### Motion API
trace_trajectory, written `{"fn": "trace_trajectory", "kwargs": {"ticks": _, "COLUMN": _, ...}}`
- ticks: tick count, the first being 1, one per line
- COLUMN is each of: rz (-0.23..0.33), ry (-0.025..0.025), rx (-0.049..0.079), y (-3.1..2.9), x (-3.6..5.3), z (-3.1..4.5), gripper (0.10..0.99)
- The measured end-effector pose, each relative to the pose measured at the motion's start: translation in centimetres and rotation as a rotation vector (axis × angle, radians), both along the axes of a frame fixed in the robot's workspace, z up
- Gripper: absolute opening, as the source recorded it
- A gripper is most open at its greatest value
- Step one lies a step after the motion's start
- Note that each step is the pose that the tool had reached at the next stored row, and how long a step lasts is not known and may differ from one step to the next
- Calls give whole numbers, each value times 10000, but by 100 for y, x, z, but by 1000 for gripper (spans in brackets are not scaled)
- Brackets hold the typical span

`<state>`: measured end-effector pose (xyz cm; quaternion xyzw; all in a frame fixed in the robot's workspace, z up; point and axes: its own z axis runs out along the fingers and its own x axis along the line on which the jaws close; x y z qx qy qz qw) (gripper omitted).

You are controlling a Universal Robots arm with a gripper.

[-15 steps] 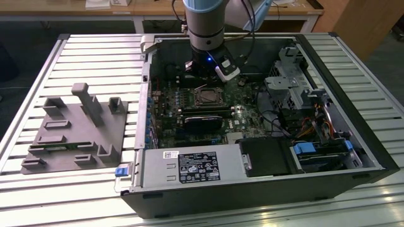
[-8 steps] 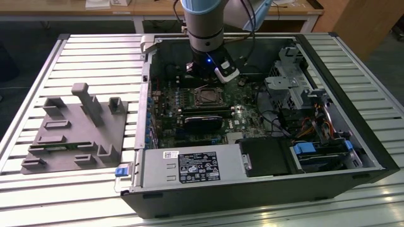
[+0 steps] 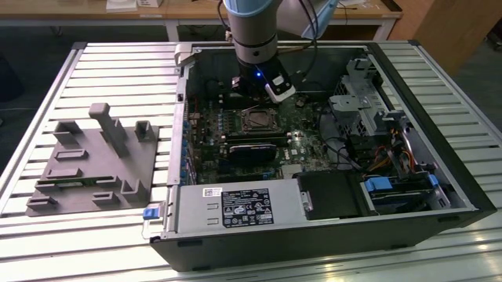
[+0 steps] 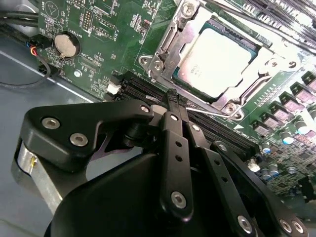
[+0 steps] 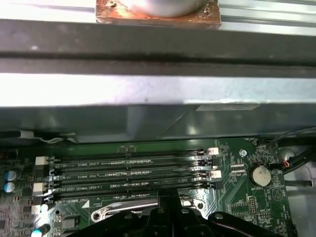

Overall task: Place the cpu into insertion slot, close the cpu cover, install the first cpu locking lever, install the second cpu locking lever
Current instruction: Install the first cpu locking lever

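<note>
Gripper [image 4: 171, 96] fingers pressed together, empty, tip down at the edge of the insertion slot [image 4: 217, 61]. The cpu [image 4: 215, 61] sat in the slot just beyond the tip, the cpu cover [image 4: 165, 47] closed around it.

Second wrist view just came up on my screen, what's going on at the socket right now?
The arm has the gripper down inside the open computer case, fingers shut together with nothing between them, right at the edge of the insertion slot. The cpu already sits in the slot, and the cpu cover lies closed around it. The fingertips rest by a thin metal lever that runs along the cover's near side.
</note>
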<state>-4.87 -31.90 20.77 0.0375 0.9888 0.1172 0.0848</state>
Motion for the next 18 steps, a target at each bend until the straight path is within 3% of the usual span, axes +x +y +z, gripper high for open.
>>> {"fn": "trace_trajectory", "kwargs": {"ticks": 6, "rz": -206, "ry": -12, "rx": -11, "y": 34, "x": -23, "z": -4, "gripper": 106}}
{"fn": "trace_trajectory", "kwargs": {"ticks": 12, "rz": -360, "ry": -164, "rx": -164, "y": 52, "x": -61, "z": -21, "gripper": 106}}
{"fn": "trace_trajectory", "kwargs": {"ticks": 18, "rz": -463, "ry": -229, "rx": -175, "y": 113, "x": -87, "z": -38, "gripper": 106}}
